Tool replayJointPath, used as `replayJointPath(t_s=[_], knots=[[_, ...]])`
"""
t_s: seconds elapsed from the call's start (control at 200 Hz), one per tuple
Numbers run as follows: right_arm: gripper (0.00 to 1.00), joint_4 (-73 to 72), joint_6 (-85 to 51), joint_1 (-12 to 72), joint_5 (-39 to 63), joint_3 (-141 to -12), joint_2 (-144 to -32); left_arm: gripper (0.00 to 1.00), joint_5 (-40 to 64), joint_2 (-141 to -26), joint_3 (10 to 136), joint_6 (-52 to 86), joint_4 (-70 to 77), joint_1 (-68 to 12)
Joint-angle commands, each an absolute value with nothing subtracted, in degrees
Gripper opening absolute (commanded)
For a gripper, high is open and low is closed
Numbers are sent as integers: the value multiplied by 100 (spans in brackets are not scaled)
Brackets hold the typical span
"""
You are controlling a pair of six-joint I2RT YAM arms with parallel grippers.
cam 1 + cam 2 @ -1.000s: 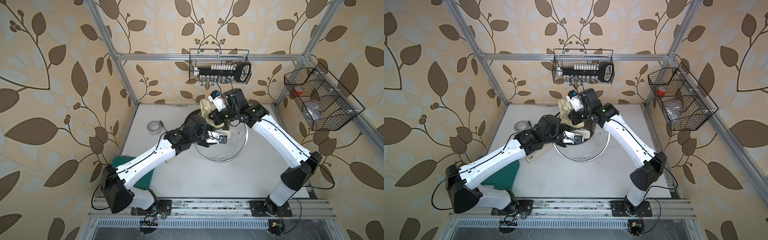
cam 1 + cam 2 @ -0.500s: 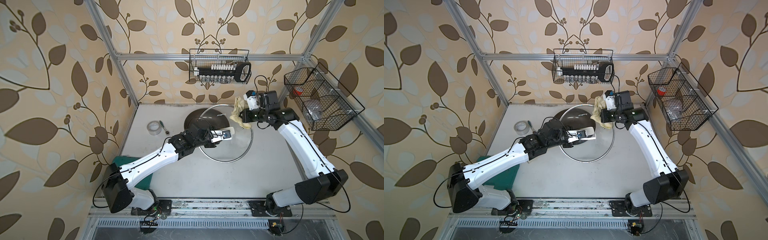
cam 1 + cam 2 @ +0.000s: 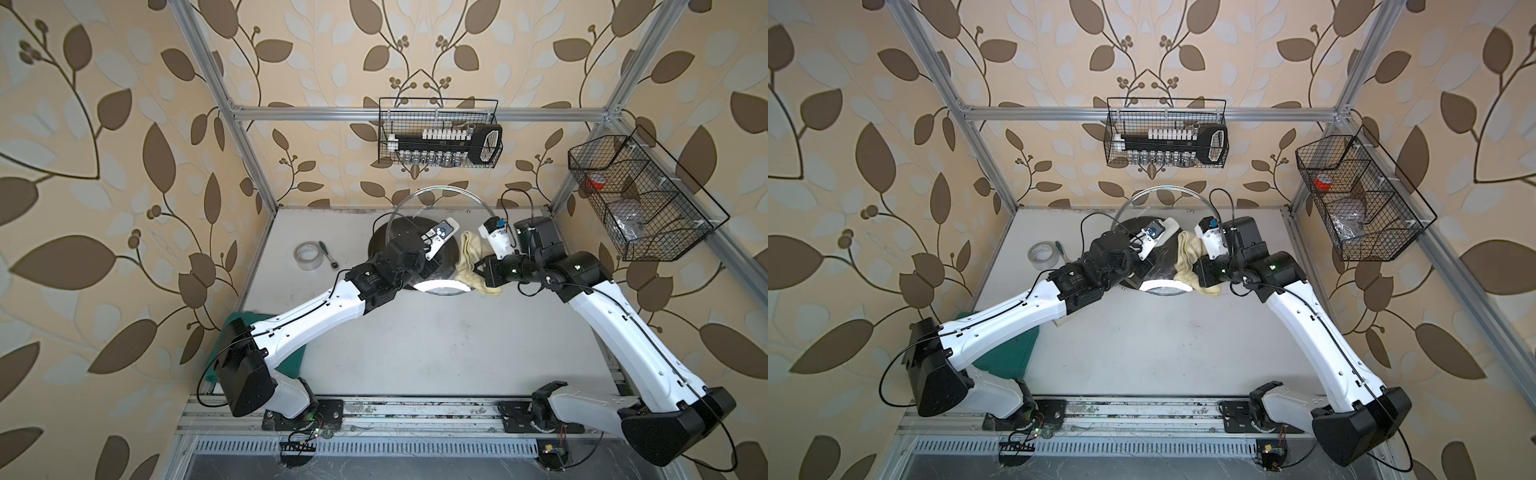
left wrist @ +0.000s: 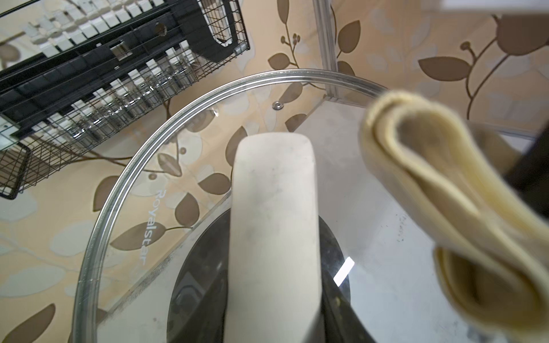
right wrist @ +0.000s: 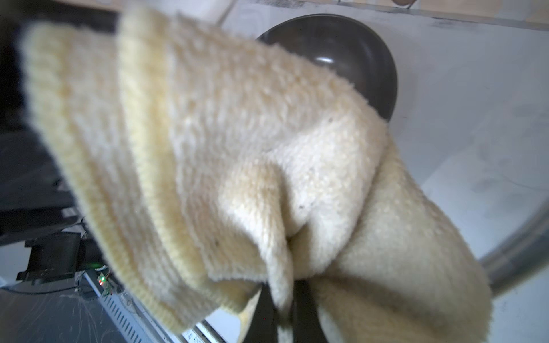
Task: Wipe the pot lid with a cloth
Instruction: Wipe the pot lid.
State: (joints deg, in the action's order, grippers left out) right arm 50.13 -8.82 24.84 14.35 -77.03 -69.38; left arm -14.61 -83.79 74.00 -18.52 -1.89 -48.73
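Note:
The pot lid (image 3: 441,190) (image 3: 1158,189), clear glass with a metal rim, is held tilted up on edge above a dark frying pan (image 3: 397,227) (image 3: 1130,226). My left gripper (image 3: 426,262) (image 3: 1142,266) (image 4: 274,311) is shut on the lid's cream bar handle (image 4: 274,208). My right gripper (image 3: 484,270) (image 3: 1200,270) (image 5: 285,311) is shut on the pale yellow cloth (image 3: 471,259) (image 3: 1187,259) (image 5: 237,148). The cloth hangs folded against the lid's right side, also seen in the left wrist view as a cloth (image 4: 430,178) beside the handle.
A tape roll (image 3: 307,257) and a green-handled tool (image 3: 327,252) lie at the table's left. A green case (image 3: 293,361) sits under the left arm. Wire baskets hang on the back wall (image 3: 438,133) and the right frame (image 3: 640,195).
The left gripper has tilted the lid up steeply. The right gripper swung the cloth from the lid's back edge over to its right side.

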Motion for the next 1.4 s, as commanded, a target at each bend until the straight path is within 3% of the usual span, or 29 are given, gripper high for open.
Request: replayJointPath(t_s=[0.0,0.205,0.385,0.595,0.79,0.99,1.395], knots=[[0,4802,-1109,3055,1390,-7728,-6944,0,-1830,-8137,8168,-1287,1599,-4931],[0,4706,-1358,3207,1186,-7840,-7145,0,-1901,-8184,8210,-1356,1606,-4931],[0,4726,-1351,2275,1419,-7739,-6966,0,-1672,-8054,8074,-1714,1634,-4931],[0,4662,-1154,1075,1771,-7797,-7146,0,-287,-7816,7837,-2934,1609,-4931],[0,4392,-1084,603,1782,-8267,-7623,0,296,-7659,7757,-4220,1206,-4931],[0,4255,-1026,733,1939,-8938,-8256,0,637,-7647,7774,-5365,847,-4931],[0,4419,-879,2625,1468,-10431,-9560,0,815,-7742,7866,-6183,516,-4931]])
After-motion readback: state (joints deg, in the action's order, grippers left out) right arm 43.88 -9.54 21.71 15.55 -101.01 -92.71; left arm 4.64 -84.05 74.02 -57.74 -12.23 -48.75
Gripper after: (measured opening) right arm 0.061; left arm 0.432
